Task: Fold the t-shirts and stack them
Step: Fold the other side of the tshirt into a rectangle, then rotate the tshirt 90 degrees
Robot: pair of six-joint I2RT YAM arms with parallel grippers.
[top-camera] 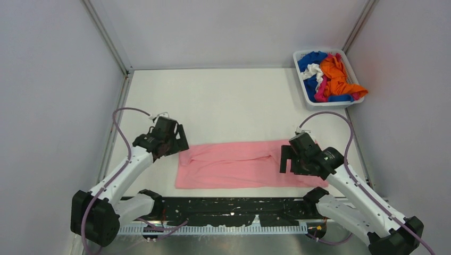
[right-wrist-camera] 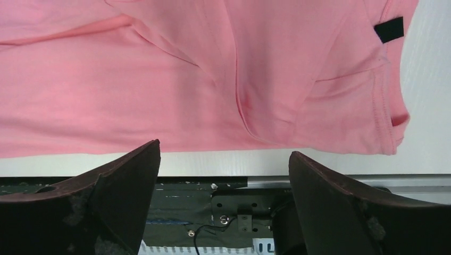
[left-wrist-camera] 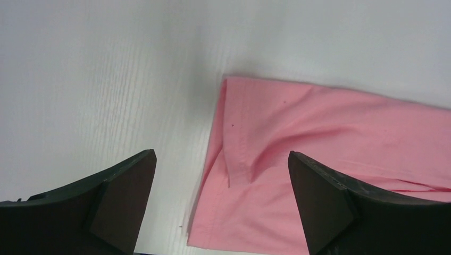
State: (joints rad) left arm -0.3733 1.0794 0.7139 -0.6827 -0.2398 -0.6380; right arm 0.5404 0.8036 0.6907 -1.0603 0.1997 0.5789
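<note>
A light pink t-shirt (top-camera: 239, 164) lies as a long folded strip across the front of the table. My left gripper (top-camera: 181, 142) hangs open just above its left end, with nothing between the fingers. The left wrist view shows that end and its hem (left-wrist-camera: 319, 159) between the spread jaws of my left gripper (left-wrist-camera: 220, 175). My right gripper (top-camera: 285, 159) stands open over the right end, also holding nothing. In the right wrist view the shirt (right-wrist-camera: 186, 79) and its dark neck label (right-wrist-camera: 389, 29) lie beyond my right gripper (right-wrist-camera: 223, 159). Orange (top-camera: 337, 74), blue (top-camera: 311, 58), white (top-camera: 312, 71) and hot pink (top-camera: 322, 93) t-shirts are heaped in the basket.
The white slotted basket (top-camera: 340, 103) stands at the back right corner. Grey walls close in the table on the left, right and back. A black mounting strip (top-camera: 223, 210) runs along the near edge between the arm bases, just below the pink shirt.
</note>
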